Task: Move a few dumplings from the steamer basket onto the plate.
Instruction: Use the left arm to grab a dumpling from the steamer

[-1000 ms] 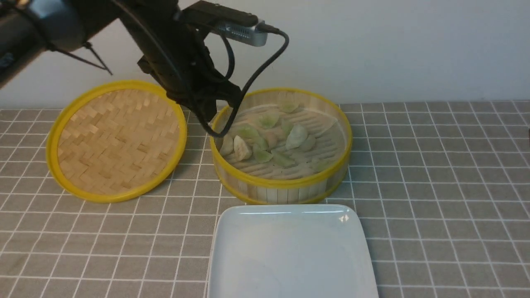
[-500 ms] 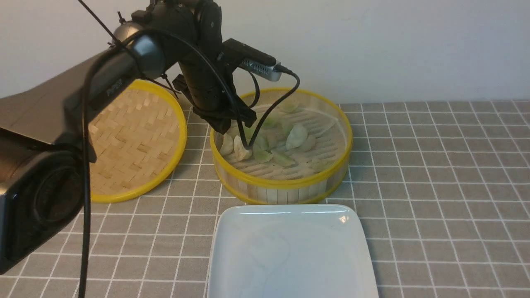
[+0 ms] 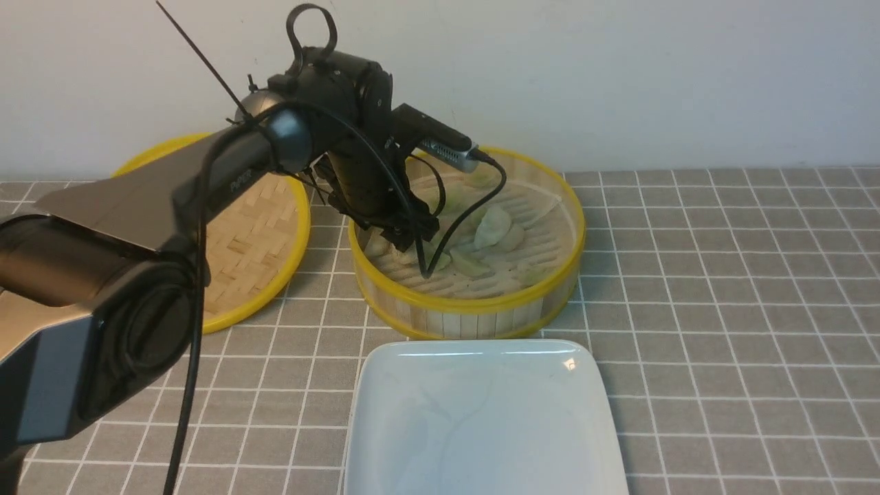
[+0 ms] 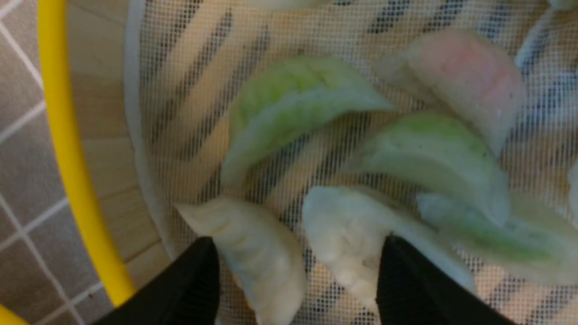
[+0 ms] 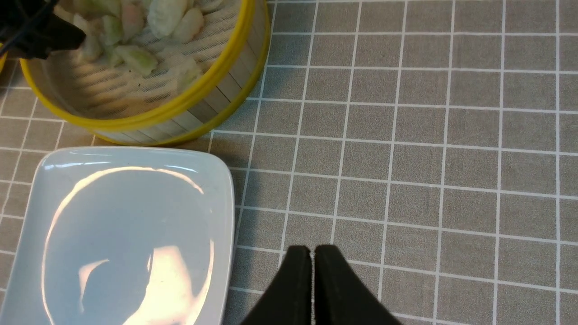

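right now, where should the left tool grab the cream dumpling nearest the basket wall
Pinch the cream dumpling across its plump middle, coming straight down. It lies flat on the mesh with the basket wall on one side and a white dumpling crowding the other, so a side approach looks blocked.

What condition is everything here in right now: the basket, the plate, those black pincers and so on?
steamer basket: uncovered, dumplings inside.
lid: off, lying beside the basket on the robot's left.
dumplings: all in the basket, none lifted.
plate: empty.
left pincer: open, lowered into the basket, tips at two pale dumplings.
right pincer: shut, holding nothing.
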### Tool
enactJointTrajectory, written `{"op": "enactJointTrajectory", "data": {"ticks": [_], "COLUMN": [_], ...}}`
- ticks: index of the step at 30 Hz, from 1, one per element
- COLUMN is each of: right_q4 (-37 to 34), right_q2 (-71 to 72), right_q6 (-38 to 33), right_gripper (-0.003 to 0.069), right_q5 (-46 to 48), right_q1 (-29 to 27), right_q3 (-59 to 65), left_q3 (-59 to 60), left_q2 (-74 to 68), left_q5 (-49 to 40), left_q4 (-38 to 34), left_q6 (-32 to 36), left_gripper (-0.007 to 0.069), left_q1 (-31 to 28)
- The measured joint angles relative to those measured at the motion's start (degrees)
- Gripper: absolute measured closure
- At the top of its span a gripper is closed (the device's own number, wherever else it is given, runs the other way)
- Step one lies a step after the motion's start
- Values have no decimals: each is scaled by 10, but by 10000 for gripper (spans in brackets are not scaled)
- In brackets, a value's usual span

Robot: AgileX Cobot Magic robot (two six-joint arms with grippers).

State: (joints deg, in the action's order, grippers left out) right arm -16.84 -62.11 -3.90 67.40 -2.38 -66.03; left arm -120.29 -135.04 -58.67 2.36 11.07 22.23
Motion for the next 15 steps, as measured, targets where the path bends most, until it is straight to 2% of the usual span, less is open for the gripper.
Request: {"op": "enactJointTrajectory", "data": {"ticks": [6, 9, 15], "right_q4": [1, 1, 1], "right_q2": [0, 0, 0], "right_q6": [0, 0, 0], "right_gripper": [659, 659, 659], "right_q5": [0, 0, 0], "right_q1": [0, 0, 0], "right_q3": [0, 0, 0], "left_q3": [-5, -5, -36], "left_q2": [-4, -4, -15], "left_q5": [0, 0, -25], "left_q4": [-10, -19, -37], "left_q6": [-7, -4, 15], "left_gripper": [190, 218, 351], "left_q1": [0, 0, 8]}}
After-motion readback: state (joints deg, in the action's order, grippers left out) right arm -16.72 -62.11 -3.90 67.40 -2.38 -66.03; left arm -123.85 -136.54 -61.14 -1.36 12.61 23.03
